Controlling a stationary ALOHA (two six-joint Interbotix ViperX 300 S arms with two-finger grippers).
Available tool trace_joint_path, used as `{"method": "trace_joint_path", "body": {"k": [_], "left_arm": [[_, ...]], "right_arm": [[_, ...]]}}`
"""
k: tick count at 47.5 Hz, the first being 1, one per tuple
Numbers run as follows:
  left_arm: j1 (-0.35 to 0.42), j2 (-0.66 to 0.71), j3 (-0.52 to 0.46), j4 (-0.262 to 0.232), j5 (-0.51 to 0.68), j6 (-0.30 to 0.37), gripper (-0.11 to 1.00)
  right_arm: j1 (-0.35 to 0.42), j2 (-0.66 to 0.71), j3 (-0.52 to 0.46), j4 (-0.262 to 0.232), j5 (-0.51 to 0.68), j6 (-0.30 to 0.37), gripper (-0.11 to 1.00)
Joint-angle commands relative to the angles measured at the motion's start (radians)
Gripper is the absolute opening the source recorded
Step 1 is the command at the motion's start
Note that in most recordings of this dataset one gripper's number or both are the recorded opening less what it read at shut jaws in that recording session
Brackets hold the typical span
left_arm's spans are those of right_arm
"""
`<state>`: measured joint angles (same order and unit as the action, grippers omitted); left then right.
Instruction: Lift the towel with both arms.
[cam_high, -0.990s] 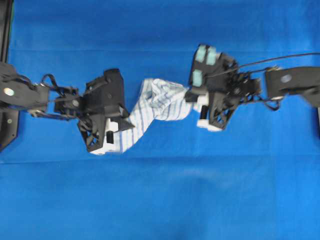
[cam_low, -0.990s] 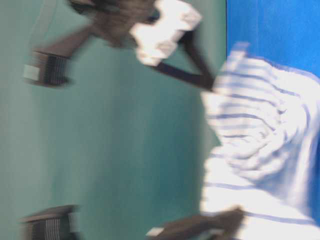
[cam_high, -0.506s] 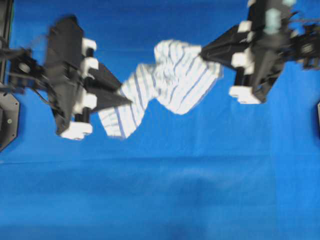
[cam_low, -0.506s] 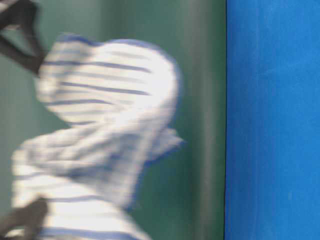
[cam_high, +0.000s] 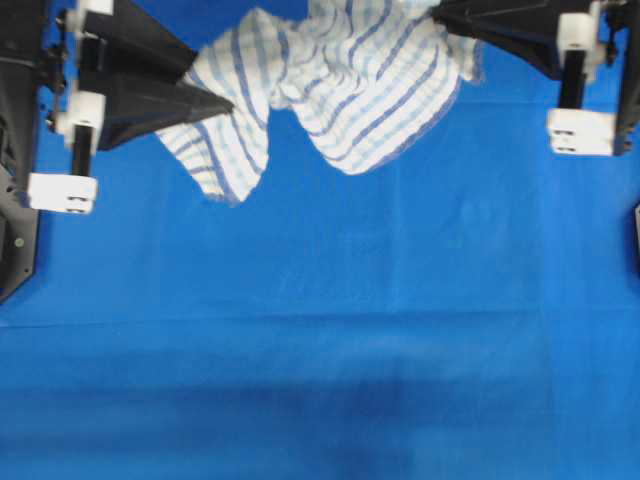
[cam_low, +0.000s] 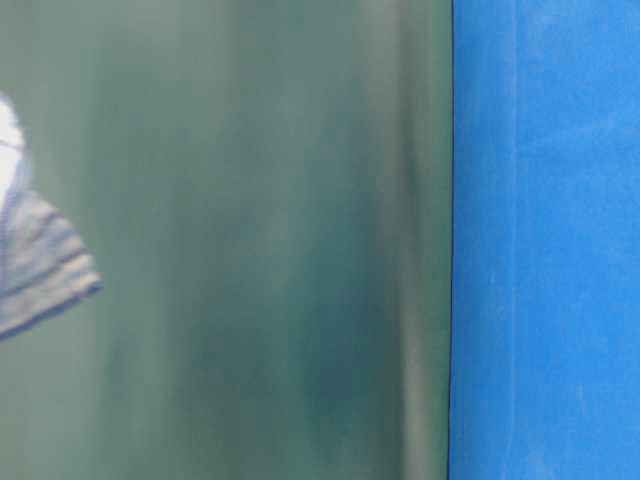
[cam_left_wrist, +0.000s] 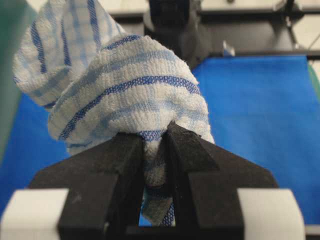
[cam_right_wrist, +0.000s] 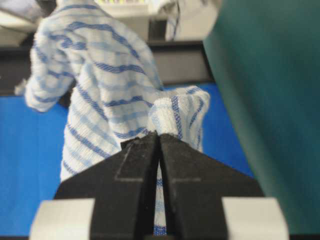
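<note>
Blue table cover (cam_high: 330, 330) – plain, flat – green backdrop (cam_low: 250, 240) behind.

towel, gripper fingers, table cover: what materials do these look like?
Towel: soft woven cotton terry, likely; looped, fuzzy pile and drape show in the left wrist view. Matte.

Left gripper fingers: hard black plastic, probably; faint grain, matte, sharp edges. The right gripper looks the same.

Table cover: blue fabric or felt-like sheet, matte with soft creases; too blurred to tell which.
</note>
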<state>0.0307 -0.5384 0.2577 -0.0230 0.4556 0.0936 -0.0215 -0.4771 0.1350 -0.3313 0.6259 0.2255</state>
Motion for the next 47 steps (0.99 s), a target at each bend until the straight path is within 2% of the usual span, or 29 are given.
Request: {"method": "trace_joint_path", "body": {"k": [1,21,23,25,32,35,37,40,47], "left_arm": [[0.002,-0.011,-0.031,0.003,-0.006,0.003,0.09],[-0.005,-0.046,-0.012,0.002,-0.041,0.046,0.1],[-0.011,-0.051,-0.008,0.002,-0.057,0.037,0.16],[-0.014,-0.058,-0.003,0.002,-0.074,0.035,0.26],[-0.014,-0.072,0.015,0.002,-0.097,0.035,0.72],[-0.014,-0.08,0.021,0.002,-0.097,0.035,0.87],[-0.014,-0.083,0.025,0.0,-0.097,0.034,0.91],[-0.014,-0.086,0.029,0.0,-0.097,0.029,0.9],[-0.014,-0.087,0.072,0.002,-0.12,0.02,0.9]], "right_arm": [[0.012,-0.006,-0.026,0.002,-0.002,-0.006,0.02],[0.015,-0.006,-0.026,0.002,0.014,-0.015,0.02],[0.015,-0.006,-0.026,0.002,0.014,-0.015,0.03],[0.015,-0.006,-0.028,0.0,0.015,-0.012,0.07],[0.017,-0.005,-0.026,-0.009,0.012,-0.012,0.53],[0.015,-0.006,-0.028,-0.011,0.012,-0.011,0.66],[0.015,-0.006,-0.028,-0.012,0.012,-0.009,0.68],[0.017,-0.005,-0.026,-0.011,0.011,-0.006,0.64],[0.017,-0.006,-0.014,-0.011,0.014,0.003,0.66]]}}
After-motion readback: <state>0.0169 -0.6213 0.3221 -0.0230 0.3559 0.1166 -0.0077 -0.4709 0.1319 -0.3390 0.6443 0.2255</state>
